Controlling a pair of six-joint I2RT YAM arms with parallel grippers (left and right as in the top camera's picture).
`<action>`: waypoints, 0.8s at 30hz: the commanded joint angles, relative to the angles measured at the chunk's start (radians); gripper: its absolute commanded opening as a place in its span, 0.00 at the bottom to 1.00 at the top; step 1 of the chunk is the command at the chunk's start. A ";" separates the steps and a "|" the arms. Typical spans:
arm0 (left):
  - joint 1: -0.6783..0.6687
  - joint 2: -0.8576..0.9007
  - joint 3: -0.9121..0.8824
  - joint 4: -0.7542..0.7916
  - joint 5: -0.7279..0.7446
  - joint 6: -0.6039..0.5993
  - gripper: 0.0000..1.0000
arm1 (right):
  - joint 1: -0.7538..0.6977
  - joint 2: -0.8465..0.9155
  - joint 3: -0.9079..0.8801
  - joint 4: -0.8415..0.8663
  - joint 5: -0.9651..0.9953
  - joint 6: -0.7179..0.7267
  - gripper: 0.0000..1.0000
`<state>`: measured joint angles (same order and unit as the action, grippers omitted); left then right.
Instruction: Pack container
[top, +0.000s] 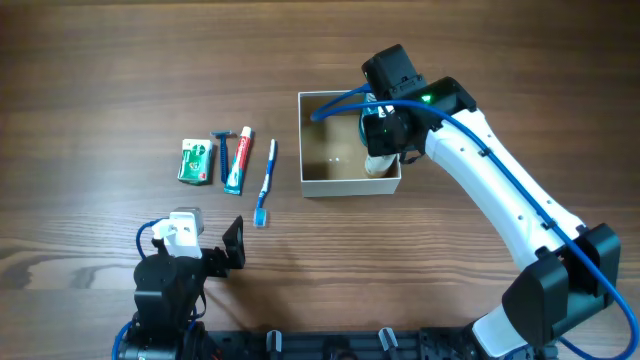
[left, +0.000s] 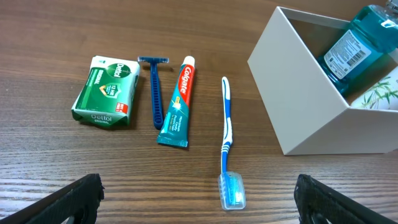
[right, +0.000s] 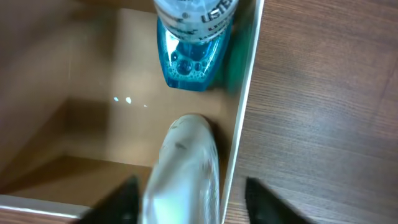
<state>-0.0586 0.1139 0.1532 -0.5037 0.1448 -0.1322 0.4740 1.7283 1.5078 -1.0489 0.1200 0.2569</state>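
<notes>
Note right tool (right: 191, 202) parted, empty, above container (top: 330, 187); left tool (left: 199, 196) parted, idle. Note bottle (right: 189, 59), white item (right: 183, 168) packed against 1 wall, sparing room.

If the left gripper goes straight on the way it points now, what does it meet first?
Most likely the toothbrush: its capped head lies just ahead, slightly right of centre between the open fingers of the left gripper; height is unclear.
</notes>
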 joint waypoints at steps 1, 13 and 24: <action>0.006 -0.006 -0.011 0.000 0.023 0.019 1.00 | -0.001 -0.067 0.018 0.005 0.003 -0.029 0.62; 0.006 -0.006 -0.011 0.000 0.023 0.019 1.00 | -0.418 -0.577 0.036 -0.050 -0.064 0.085 0.86; 0.006 -0.006 -0.009 0.092 0.237 -0.068 1.00 | -0.581 -0.346 0.036 -0.080 -0.185 0.085 1.00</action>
<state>-0.0586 0.1139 0.1509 -0.4572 0.2134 -0.1341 -0.1020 1.3529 1.5406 -1.1233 -0.0380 0.3294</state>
